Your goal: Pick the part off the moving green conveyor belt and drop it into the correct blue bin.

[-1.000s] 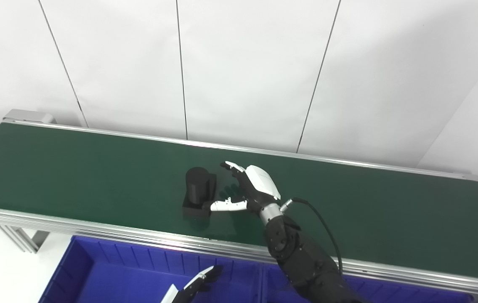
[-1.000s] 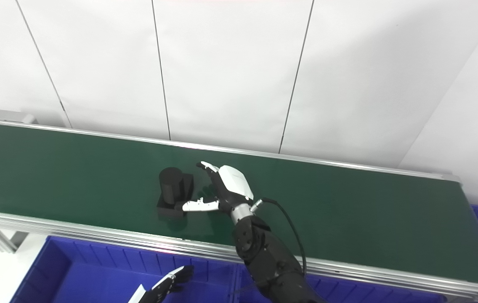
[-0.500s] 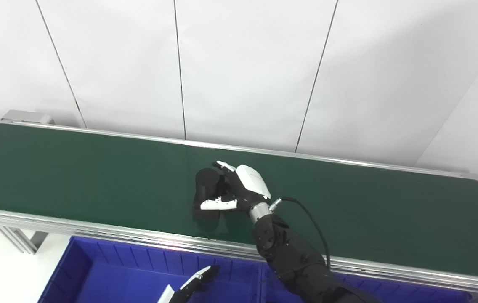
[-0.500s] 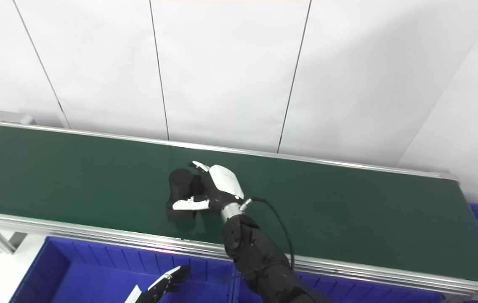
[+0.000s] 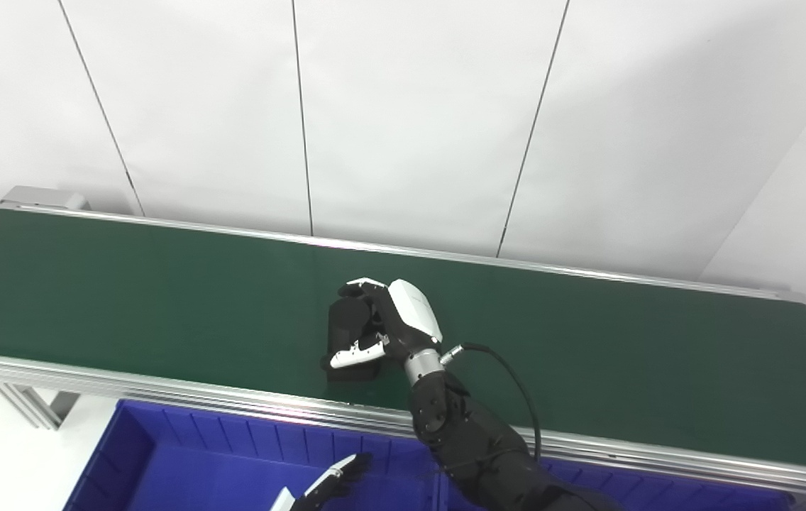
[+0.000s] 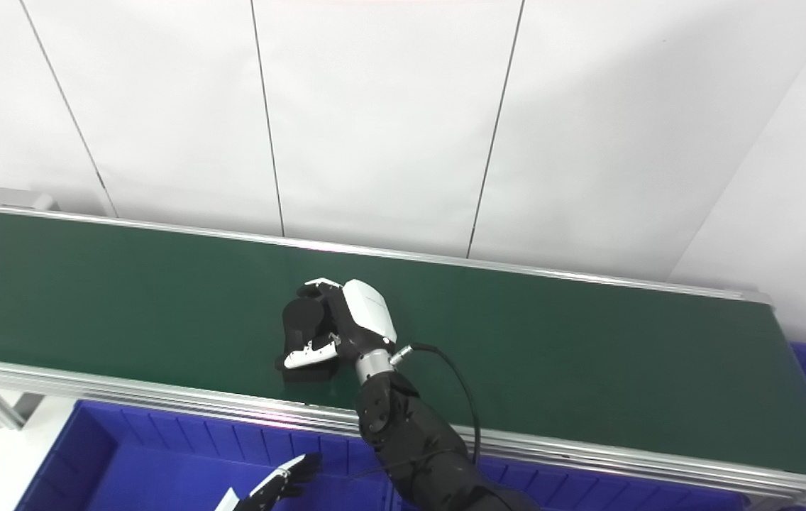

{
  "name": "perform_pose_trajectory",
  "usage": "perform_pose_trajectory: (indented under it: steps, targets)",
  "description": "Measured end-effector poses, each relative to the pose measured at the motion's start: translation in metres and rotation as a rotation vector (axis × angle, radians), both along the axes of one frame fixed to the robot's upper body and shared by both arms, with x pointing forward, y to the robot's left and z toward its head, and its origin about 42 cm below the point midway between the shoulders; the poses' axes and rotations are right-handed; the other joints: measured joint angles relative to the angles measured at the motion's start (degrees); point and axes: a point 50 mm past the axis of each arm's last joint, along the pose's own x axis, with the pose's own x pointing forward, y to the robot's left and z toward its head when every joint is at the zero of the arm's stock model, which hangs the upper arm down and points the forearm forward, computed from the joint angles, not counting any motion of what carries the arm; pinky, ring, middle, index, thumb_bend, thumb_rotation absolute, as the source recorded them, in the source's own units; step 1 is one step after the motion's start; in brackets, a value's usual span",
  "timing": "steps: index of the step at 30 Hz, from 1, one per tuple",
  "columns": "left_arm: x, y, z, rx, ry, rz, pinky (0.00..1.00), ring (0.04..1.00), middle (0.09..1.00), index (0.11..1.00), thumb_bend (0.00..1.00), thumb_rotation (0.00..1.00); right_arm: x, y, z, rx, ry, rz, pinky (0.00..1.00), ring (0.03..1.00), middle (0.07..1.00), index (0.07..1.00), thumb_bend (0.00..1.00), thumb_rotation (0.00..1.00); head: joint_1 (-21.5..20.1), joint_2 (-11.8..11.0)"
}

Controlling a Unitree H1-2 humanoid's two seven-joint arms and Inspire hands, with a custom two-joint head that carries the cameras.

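the part (image 5: 346,328) is matte black, an upright cylinder on a squarish base, standing on the green belt (image 5: 126,291) near its near edge, about mid-length. the right hand (image 5: 392,323) is wrapped around it, fingers over the far side, thumb across the near side. the left hand (image 5: 328,486) shows only fingertips over the blue bin (image 5: 162,468); whether it is open i cannot tell.

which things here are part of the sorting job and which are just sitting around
In the job:
black part
right hand, closed around the part
green conveyor belt
blue bin

Not in use:
left hand, low over the bin, holding nothing
white wall panels
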Motion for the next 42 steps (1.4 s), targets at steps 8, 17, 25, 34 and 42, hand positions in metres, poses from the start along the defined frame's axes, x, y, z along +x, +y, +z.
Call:
perform_pose_trajectory:
  steps: [8,17,25,34,42]
  targets:
    - [0.000,0.002,0.000,-0.003,0.002,0.007,0.84,0.879,0.887,0.878,0.77,0.84,-0.011,-0.001,-0.009,0.043,-0.034,-0.088,0.47,0.594,0.659,0.492,0.50,0.11,-0.3,0.5]
    - [0.001,0.003,0.001,-0.003,0.001,0.010,0.83,0.874,0.887,0.875,0.75,0.83,-0.013,-0.009,-0.012,0.071,-0.072,-0.154,0.43,0.442,0.562,0.471,0.51,0.00,-0.5,0.9]
    - [0.000,0.003,0.001,-0.004,0.000,0.011,0.84,0.878,0.886,0.875,0.74,0.82,-0.021,-0.024,-0.019,0.143,-0.096,-0.195,0.41,0.436,0.566,0.472,0.51,0.00,-0.8,1.7]
    - [-0.001,0.006,0.005,0.000,-0.016,0.002,0.83,0.866,0.875,0.867,0.74,0.83,-0.048,-0.067,0.007,0.352,-0.292,-0.264,0.46,0.446,0.549,0.461,0.51,0.00,-2.9,3.2]
    - [0.000,0.010,0.009,0.003,-0.022,-0.018,0.84,0.872,0.880,0.868,0.75,0.82,-0.096,-0.118,0.023,0.416,-0.356,-0.324,0.42,0.438,0.553,0.462,0.51,0.00,-4.7,5.2]
